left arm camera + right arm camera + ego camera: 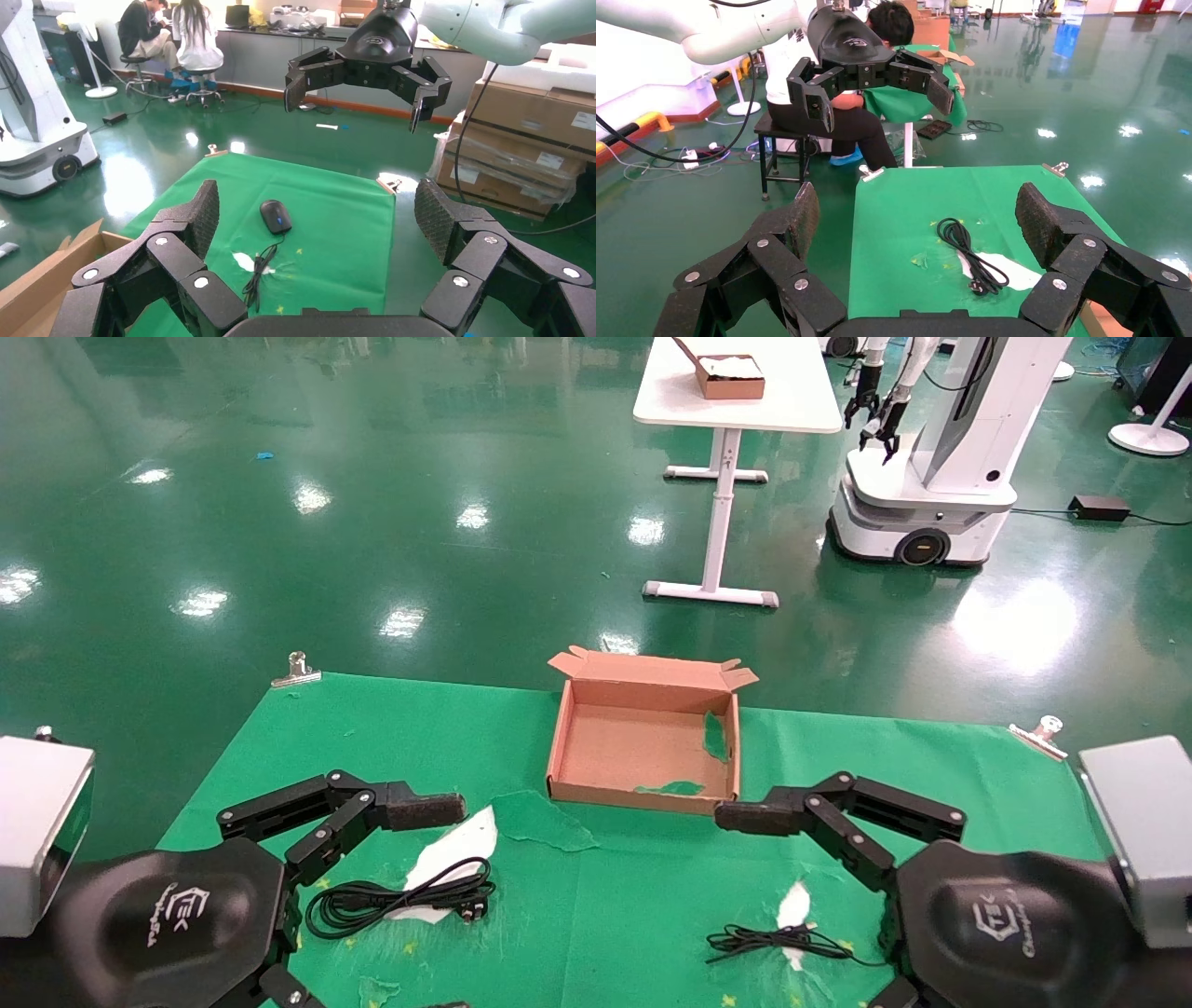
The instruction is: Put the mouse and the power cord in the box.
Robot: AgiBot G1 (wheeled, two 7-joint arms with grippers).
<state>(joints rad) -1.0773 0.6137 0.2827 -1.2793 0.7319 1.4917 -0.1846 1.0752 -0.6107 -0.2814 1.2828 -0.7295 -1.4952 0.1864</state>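
The box [643,747] stands open and empty at the middle of the green cloth, with green scraps on its inner walls. The power cord [400,899] lies coiled at the front left, its plug [979,286] toward the right. My left gripper [318,210] hovers open above that side, one finger [424,809] reaching toward the box. The mouse [275,215] rests on the cloth's right part, its thin wire [773,941] bunched near it. In the head view the mouse is hidden under my right gripper [916,214], which hangs open and empty.
Metal clips [296,668] [1041,728] pin the cloth's far corners. White torn patches [456,850] show through the cloth. Beyond stand a white table [736,407] with a smaller brown box [731,376], and another robot [941,458].
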